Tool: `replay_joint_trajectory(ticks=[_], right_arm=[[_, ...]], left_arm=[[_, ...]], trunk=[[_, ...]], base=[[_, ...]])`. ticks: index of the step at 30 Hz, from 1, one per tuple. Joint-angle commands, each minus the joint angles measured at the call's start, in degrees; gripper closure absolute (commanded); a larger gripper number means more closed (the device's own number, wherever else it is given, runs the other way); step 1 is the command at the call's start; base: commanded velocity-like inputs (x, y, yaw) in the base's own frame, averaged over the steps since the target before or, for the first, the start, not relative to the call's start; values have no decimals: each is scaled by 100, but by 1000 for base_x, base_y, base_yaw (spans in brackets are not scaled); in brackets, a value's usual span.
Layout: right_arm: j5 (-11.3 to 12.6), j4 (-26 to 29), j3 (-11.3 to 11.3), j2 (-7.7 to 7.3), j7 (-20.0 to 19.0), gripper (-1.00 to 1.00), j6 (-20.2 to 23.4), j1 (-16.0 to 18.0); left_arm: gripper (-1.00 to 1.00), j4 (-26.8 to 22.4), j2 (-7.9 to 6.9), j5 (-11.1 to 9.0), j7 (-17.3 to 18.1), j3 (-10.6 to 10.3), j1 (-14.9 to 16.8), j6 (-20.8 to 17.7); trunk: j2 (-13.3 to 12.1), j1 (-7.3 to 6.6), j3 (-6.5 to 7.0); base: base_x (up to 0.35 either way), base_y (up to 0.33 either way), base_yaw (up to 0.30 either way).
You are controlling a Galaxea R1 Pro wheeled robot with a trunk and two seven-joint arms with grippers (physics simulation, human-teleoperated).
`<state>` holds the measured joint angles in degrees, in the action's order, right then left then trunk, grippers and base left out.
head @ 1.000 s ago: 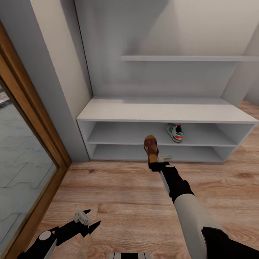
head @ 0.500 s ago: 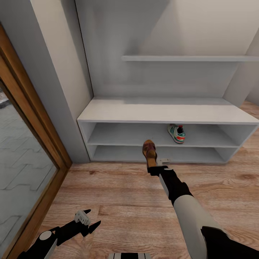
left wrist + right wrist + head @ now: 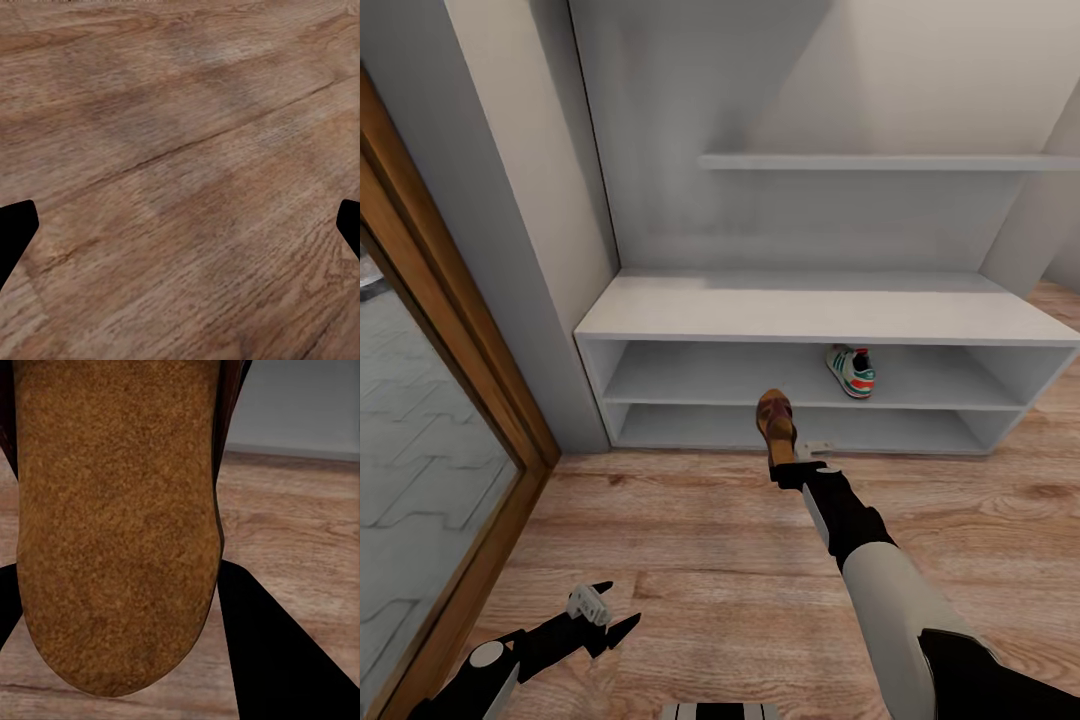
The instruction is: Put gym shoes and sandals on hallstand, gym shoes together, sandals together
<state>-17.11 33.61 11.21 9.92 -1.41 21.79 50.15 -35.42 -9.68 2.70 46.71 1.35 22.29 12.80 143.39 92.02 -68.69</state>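
Sandal (image 3: 776, 424) clamped in right gripper (image 3: 792, 462) at hallstand (image 3: 800, 310) front, one gym shoe (image 3: 850, 370) shelved at 2 o'clock of it; left gripper (image 3: 605, 620) spread, idle; remaining shoes unplaced, I judge.

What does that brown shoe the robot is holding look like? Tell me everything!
The sandal is flat, brown and open, with a darker strap and a grainy tan insole, seen close up in the right wrist view. The right gripper has its jaws shut on one end, holding it off the floor, pointing toward the hallstand, touching nothing else.
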Motion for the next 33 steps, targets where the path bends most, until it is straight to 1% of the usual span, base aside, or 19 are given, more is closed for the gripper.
replay_joint_trajectory(ticks=[1, 7, 9, 10, 12, 14, 17, 21, 27, 33], right_arm=[[-21, 6, 29, 8, 0, 100, 27, 0], [-21, -5, 30, 8, 0, 100, 27, 0], [-21, -5, 30, 8, 0, 100, 27, 0], [-21, -5, 30, 8, 0, 100, 27, 1], [-21, -4, 29, 8, 0, 100, 27, -1], [-21, -4, 30, 8, 0, 100, 27, -2], [-21, -3, 30, 8, 0, 100, 27, -2], [-21, 3, 30, 8, 0, 100, 29, -2], [-21, 9, 30, 8, 0, 100, 31, -4], [-29, 20, 30, 8, 0, 100, 34, -5]], left_arm=[[-100, 0, 6, 29, 23, 13, 5, 32], [-100, -185, 85, 29, 44, -27, 4, 40], [-100, -330, 92, 29, 144, -207, -3, -13], [-100, -363, 91, 27, 190, -265, 0, -48], [-100, -489, 79, 25, 411, -430, 18, -294], [-100, -611, 60, 27, 588, -488, 20, -527], [-100, -865, 30, 12, 856, -519, 15, -790], [-100, -1065, 17, 10, 1025, -527, 13, -908], [-100, -1129, 39, 16, 1077, -521, -2, -956], [-100, -1133, 50, 12, 1083, -502, -22, -960]], trunk=[[2, -1, -8], [2, -1, -42], [2, -1, -55], [2, -1, -62], [2, -1, -76], [2, -1, -90], [2, -1, -110], [2, -1, -134], [2, -1, -152], [2, -1, -154]], base=[[0, 0, 55], [0, 0, 122], [0, 0, 150], [0, 0, 154], [0, 0, 155], [0, 0, 156], [0, 0, 155], [0, 0, 146], [29, 1, 76], [204, 120, 8]])
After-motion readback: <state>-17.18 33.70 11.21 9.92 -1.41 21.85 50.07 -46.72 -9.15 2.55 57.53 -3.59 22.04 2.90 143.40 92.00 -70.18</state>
